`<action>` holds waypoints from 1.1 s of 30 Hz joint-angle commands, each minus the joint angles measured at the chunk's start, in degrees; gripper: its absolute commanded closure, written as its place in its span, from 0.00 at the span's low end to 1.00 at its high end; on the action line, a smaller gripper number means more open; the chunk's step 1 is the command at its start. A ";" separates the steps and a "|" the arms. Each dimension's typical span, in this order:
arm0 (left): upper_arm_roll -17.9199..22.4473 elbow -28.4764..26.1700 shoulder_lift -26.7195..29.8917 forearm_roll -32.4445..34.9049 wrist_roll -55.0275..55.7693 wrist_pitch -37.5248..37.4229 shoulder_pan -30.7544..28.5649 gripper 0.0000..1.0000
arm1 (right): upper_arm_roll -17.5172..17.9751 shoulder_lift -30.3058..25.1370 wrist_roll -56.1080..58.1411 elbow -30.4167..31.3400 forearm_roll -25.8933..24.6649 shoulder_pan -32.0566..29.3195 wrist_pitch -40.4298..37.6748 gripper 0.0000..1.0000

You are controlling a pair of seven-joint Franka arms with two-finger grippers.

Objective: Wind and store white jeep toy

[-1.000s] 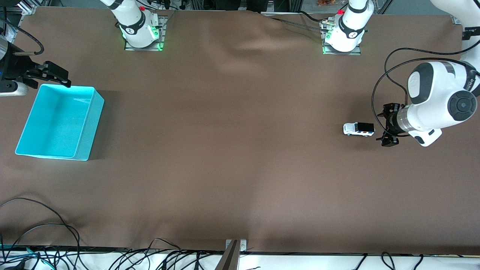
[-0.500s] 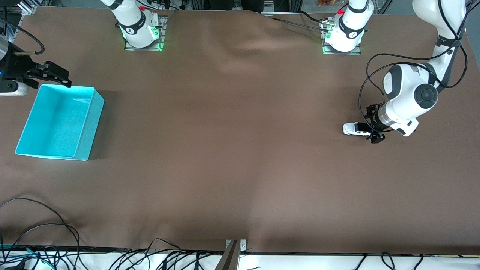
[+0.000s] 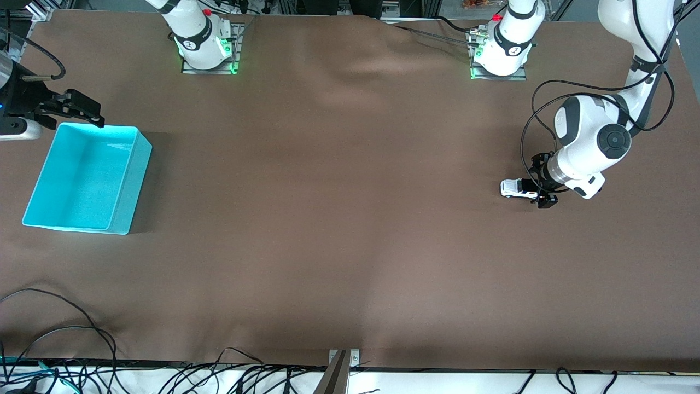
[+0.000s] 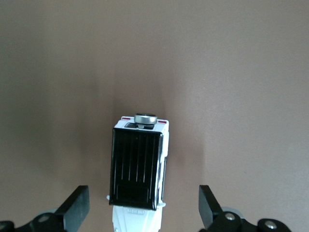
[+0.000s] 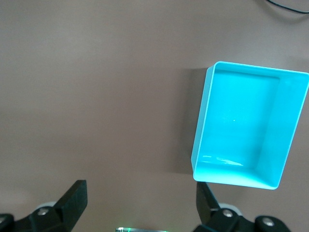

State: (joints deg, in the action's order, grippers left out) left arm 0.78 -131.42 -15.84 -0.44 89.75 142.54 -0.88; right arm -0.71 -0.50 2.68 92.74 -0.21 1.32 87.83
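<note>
The white jeep toy (image 3: 515,188) stands on the brown table near the left arm's end. In the left wrist view the jeep (image 4: 137,169) shows its black roof panel and a round silver spare wheel at the tail. My left gripper (image 3: 540,183) is open and low at the table. Its fingers (image 4: 77,209) stand on either side of the jeep's front part without touching it. The empty turquoise bin (image 3: 139,164) sits at the right arm's end, and it also shows in the right wrist view (image 5: 241,125). My right gripper (image 3: 76,108) waits open over the table beside the bin's rim.
The two arm bases (image 3: 205,46) (image 3: 500,52) with green lights stand along the table's edge farthest from the front camera. Loose black cables (image 3: 65,334) lie near the front edge at the right arm's end. A metal bracket (image 3: 342,364) sticks up at the front edge's middle.
My left arm has swung in and lowered, bringing the open gripper from beside the jeep to around it. The jeep, the bin and the right arm have not moved.
</note>
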 commanded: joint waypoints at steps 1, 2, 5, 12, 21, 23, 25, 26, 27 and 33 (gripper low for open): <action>0.01 -0.95 -1.39 3.16 0.69 1.43 0.00 0.00 | 0.09 0.50 0.13 -1.51 1.00 -0.09 -0.46 0.00; 0.01 -1.04 -1.48 3.43 0.69 1.78 0.00 0.00 | 0.09 0.41 0.13 -1.51 1.00 -0.09 -0.46 0.00; 0.01 -1.47 -1.83 3.52 0.69 2.48 -0.09 0.00 | 0.09 0.41 0.13 -1.51 1.00 -0.09 -0.46 0.00; 0.01 -4.20 -2.01 3.43 0.87 6.96 -0.18 0.21 | 0.00 0.50 0.22 -1.51 1.00 -0.18 -0.38 0.00; 0.10 -3.50 -1.39 3.34 0.96 6.79 -0.79 0.89 | 0.00 0.50 0.22 -1.51 1.00 -0.18 -0.38 0.00; 0.01 -3.32 -1.13 3.34 0.96 6.53 -0.79 0.93 | 0.00 0.50 0.22 -1.51 1.08 -0.18 -0.38 0.00; 0.01 -3.23 -0.51 3.34 1.04 6.44 -0.36 0.93 | 0.00 0.50 0.22 -1.51 1.00 -0.18 -0.46 0.00; -0.07 -2.89 -0.34 3.34 1.48 6.26 0.08 0.93 | 0.00 0.50 0.22 -1.51 1.00 -0.18 -0.38 0.00; -0.16 -2.27 -0.25 3.34 2.27 5.91 0.43 0.93 | 0.00 0.50 0.22 -1.51 1.00 -0.18 -0.38 0.00; -1.48 0.37 0.45 3.34 8.15 2.92 3.42 0.93 | 0.00 0.50 0.22 -1.51 1.00 -0.18 -0.38 0.00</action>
State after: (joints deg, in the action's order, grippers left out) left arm 0.16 -133.07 -17.28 1.29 91.69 148.35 -0.24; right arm -0.71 -0.50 2.68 92.73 -0.20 1.32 87.83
